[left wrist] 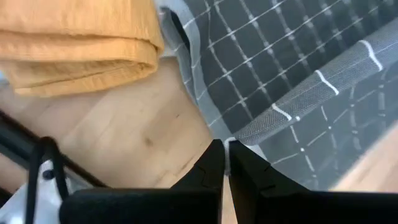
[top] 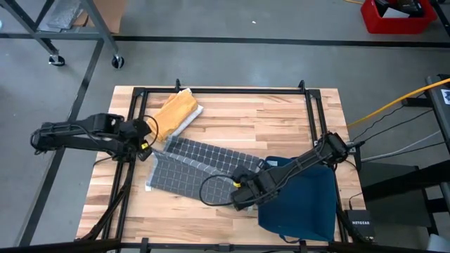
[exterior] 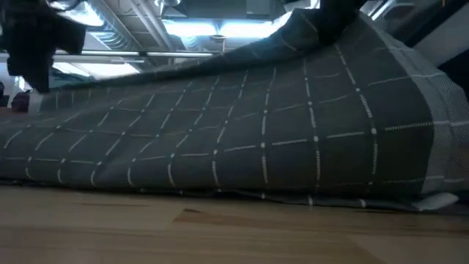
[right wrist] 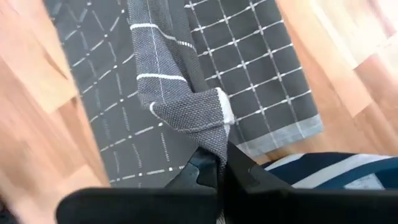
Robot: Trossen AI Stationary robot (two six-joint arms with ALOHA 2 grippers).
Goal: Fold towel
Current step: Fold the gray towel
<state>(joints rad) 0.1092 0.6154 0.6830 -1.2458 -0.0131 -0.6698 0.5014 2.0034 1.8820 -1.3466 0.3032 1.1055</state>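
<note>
light: even overhead in high view | low view: dim, backlit by ceiling lamps (exterior: 220,29) | wrist views: soft blur

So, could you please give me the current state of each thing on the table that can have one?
Grey checked towel: partly folded, both ends lifted.
Left gripper: shut on a grey towel corner.
Right gripper: shut on a bunched grey towel corner.
Yellow towel: folded, lying beside the grey one.
Blue bin: standing open at the table's edge, under the right arm.
</note>
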